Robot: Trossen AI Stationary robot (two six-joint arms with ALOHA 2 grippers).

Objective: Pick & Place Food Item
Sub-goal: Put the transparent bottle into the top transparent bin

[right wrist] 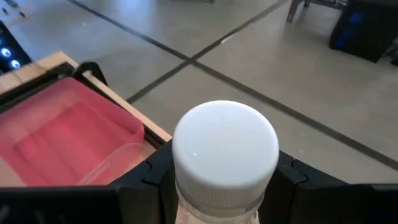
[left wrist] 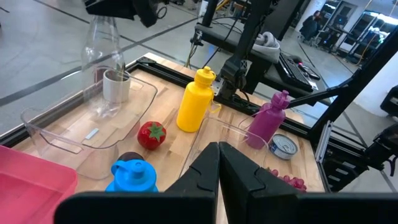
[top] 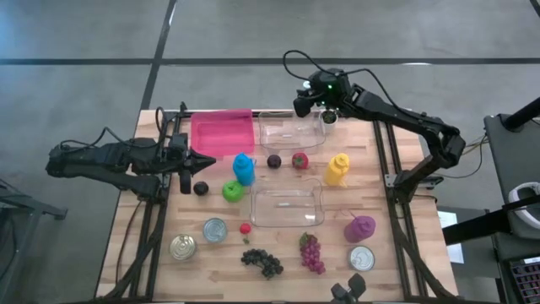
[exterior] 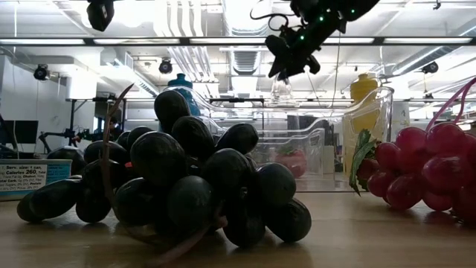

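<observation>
A clear plastic bottle (left wrist: pixel 102 59) with a white cap (right wrist: pixel 225 144) stands upright over the right end of the far clear container (top: pixel 287 135). My right gripper (top: pixel 327 108) is shut on it from the side; it also shows in the low view (exterior: pixel 291 53), with the bottle (exterior: pixel 281 89) below it. My left gripper (top: pixel 211 159) is shut and empty, hanging above the table's left part beside the pink container (top: pixel 222 133); its closed fingers show in the left wrist view (left wrist: pixel 218 155). My right gripper pinches the bottle's neck just under the white cap (right wrist: pixel 217 202) between its two fingers (right wrist: pixel 155 177), coming mostly from the side. The bottle hangs upright below the fingers, its lower part (left wrist: pixel 102 106) inside the clear container. I cannot tell whether its base rests on the container's floor.
Between the arms lie a blue bottle (top: pixel 244 169), a green apple (top: pixel 233 191), a red fruit (top: pixel 299 160), dark plums (top: pixel 274 161), a yellow bottle (top: pixel 337 170) and a second clear container (top: pixel 287 207). Near the front are a purple bottle (top: pixel 359 228), cans (top: pixel 215 230) and grapes (top: pixel 262 262).
</observation>
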